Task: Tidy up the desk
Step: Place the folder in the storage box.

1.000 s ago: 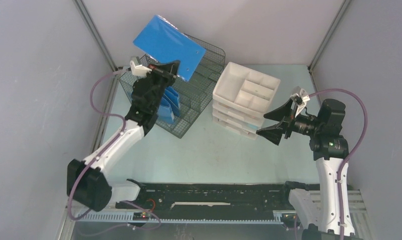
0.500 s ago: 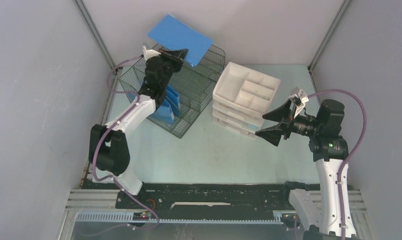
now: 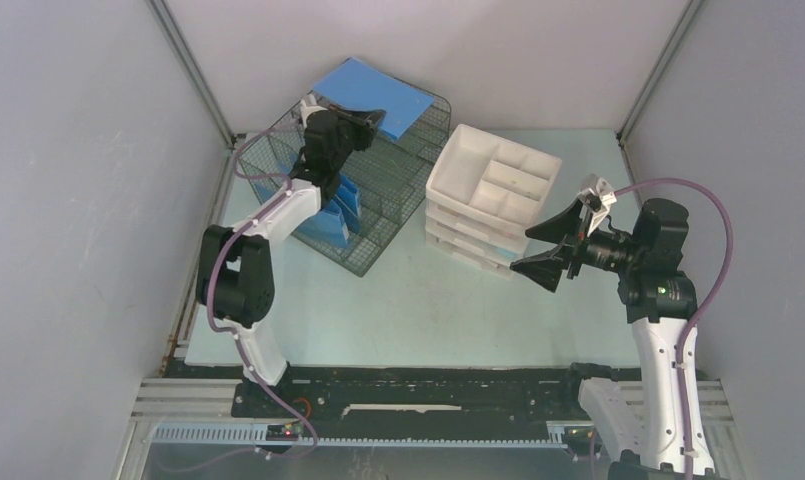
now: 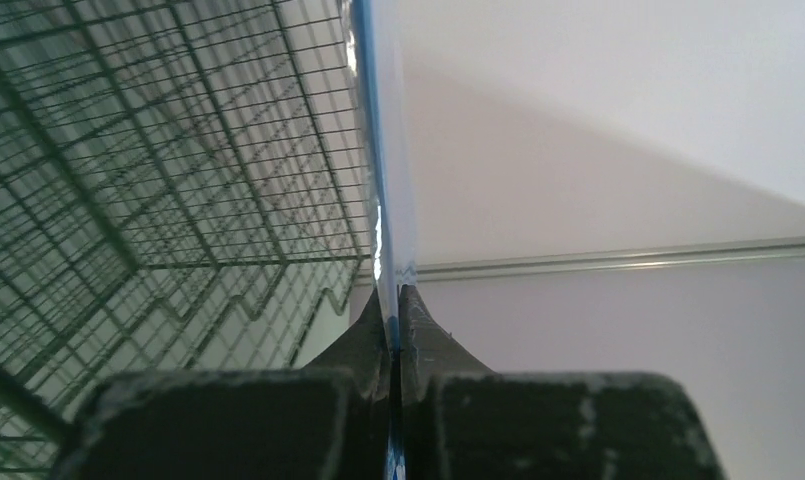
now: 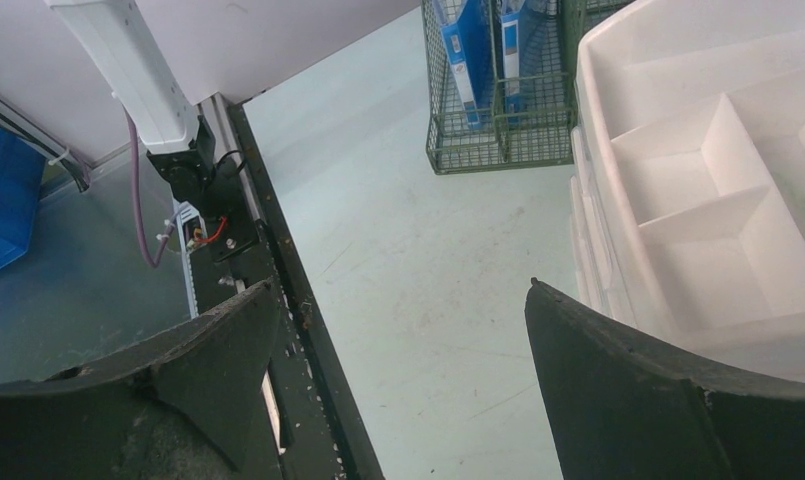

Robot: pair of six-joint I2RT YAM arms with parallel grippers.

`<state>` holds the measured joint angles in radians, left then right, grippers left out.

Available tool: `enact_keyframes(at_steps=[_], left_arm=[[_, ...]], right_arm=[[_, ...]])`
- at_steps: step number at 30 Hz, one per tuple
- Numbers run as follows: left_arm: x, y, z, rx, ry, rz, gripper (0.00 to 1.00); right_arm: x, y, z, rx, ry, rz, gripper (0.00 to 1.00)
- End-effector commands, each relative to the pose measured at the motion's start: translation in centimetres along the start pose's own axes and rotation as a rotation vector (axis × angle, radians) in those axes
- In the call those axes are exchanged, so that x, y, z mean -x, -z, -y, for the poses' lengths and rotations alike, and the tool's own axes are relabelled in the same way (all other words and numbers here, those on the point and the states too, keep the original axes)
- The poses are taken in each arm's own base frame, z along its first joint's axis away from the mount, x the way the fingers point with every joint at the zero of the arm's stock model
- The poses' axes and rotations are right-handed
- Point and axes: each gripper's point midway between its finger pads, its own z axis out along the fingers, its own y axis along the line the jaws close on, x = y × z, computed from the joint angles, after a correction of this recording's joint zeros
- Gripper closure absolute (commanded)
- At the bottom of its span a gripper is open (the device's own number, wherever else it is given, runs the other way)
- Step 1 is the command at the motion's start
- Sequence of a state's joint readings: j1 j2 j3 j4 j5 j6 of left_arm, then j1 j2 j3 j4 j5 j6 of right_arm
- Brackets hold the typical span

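Reaching over the far left corner, the left gripper (image 3: 366, 120) pinches one edge of a flat blue folder (image 3: 378, 88), with its fingers pressed together on the thin sheet. The folder is held tilted above the back rim of the wire basket (image 3: 388, 215). From the left wrist the folder shows edge-on, rising straight out of the closed fingertips with the basket mesh to its left. Inside the basket, more blue binders (image 3: 338, 212) stand upright in the left-hand slots. Just right of the basket sits a stack of white trays (image 3: 483, 215), and the top one is divided into several compartments. Further right, the right gripper (image 3: 545, 250) hovers with its fingers spread wide, near the stack's front corner and holding nothing. The desk (image 3: 408, 310), pale green, lies beneath all of it, bare between the basket, the trays and the black front rail (image 3: 418, 385).
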<state>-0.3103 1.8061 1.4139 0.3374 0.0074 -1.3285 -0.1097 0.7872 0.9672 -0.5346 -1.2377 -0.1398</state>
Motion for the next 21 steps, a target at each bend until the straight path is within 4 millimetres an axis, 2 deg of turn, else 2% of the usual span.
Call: enact_keyframes(at_steps=[1,7,11,12,15,21], left_arm=[[1.4,-0.4,1.8,-0.036,0.056,0.017,1.0],[1.4,-1.1,-0.1,0.008,0.109,0.006,1.0],[1.5,-1.5,-0.4,0.019,0.117,0.006,0.98],[1.5,-1.6,-0.4,0.024,0.12,0.004,0.92],[1.5,-1.9,-0.7,0.037,0.125,-0.003,0.65],[1.8,-1.3,-0.1,0.048,0.11,-0.013,0.44]], right_arm=[[0.3,0.0,-0.2,0.001,0.024,0.007,0.0],[0.3,-0.1,-0.3,0.003,0.029,0.007,0.0],[0.3,-0.1,-0.4,0.007,0.032,0.006,0.0],[0.3,-0.1,-0.4,0.007,0.032,0.006,0.0],[0.2,-0.1,-0.4,0.008,0.033,0.005,0.0],[0.2,-0.1,-0.4,0.007,0.034,0.005,0.0]])
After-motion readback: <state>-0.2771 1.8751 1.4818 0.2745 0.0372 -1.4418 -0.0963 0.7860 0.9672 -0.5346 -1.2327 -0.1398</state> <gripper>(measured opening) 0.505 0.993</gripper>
